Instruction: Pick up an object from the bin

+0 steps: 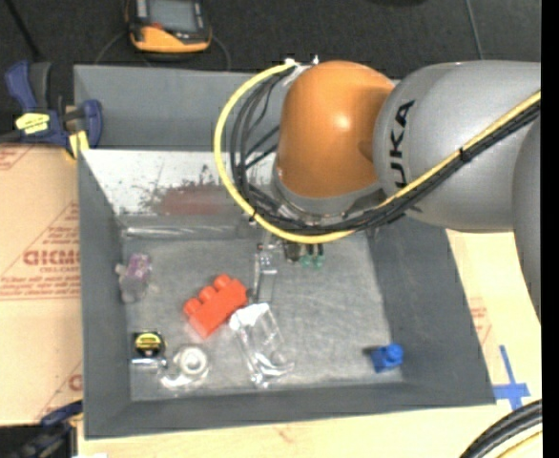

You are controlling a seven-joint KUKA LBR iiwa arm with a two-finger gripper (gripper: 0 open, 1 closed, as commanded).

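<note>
gripper (268, 256) mostly hidden under orange wrist cover (332, 127), can't tell its state | near red plastic toy brick (215, 303) | clear plastic blob (260, 346) beside, murky

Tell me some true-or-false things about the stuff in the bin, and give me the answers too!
1. The red block lies left of the blue piece. True.
2. The blue piece touches the red block. False: it lies well apart, near the right wall of the bin.
3. A purple thing lies near the left wall. True.
4. The tape measure sits on top of the red block. False: it lies on the floor in the near left corner, apart from the block.
</note>
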